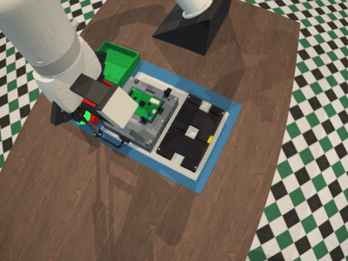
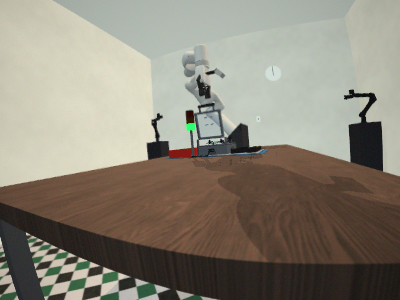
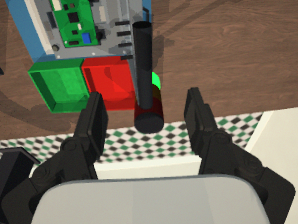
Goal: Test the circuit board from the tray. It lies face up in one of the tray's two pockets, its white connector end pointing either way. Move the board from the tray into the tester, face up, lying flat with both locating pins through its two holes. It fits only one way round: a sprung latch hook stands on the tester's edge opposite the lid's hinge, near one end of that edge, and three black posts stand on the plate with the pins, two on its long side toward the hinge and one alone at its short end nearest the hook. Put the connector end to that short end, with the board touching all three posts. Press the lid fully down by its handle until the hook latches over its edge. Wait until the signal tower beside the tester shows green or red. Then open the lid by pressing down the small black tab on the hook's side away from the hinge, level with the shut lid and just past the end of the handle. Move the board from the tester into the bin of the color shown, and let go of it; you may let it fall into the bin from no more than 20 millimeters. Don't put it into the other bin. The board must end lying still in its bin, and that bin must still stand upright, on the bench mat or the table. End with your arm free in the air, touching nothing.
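The green circuit board (image 1: 147,104) lies face up on the grey tester (image 1: 149,123); it also shows in the wrist view (image 3: 75,15). The tester's lid (image 2: 209,125) stands open and upright. The signal tower (image 3: 145,72) beside the tester shows green (image 2: 190,127). My gripper (image 3: 145,103) is open and empty. It hangs above the lid's black handle, with one finger on each side of the handle and not touching it. The green bin (image 1: 119,61) and the red bin (image 3: 109,83) stand side by side next to the tester.
The black tray (image 1: 191,132) with two empty pockets lies on the blue mat (image 1: 213,165) to the right of the tester. The arm's black base (image 1: 193,28) stands at the table's far edge. The table edge runs close behind the tower.
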`<move>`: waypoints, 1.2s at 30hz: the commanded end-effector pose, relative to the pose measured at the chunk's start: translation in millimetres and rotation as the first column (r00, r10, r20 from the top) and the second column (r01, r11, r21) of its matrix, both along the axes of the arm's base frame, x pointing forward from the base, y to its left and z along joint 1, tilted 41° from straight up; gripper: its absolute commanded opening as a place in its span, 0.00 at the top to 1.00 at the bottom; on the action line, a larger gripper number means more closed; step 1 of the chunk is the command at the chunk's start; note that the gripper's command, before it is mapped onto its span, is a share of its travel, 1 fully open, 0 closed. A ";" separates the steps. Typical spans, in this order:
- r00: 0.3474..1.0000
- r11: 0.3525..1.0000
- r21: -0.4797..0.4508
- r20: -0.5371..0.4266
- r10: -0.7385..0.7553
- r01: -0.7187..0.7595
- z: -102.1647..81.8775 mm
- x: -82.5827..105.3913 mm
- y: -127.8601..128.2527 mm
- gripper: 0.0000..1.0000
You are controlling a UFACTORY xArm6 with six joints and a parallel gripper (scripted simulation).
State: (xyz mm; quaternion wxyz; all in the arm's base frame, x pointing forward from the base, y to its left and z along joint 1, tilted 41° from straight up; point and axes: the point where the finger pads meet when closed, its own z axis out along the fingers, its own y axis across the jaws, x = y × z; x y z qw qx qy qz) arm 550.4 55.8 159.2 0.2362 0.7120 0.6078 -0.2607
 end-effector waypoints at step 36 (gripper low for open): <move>1.000 1.000 0.002 0.004 0.002 -0.002 -0.1 -98.2 16.2 0.00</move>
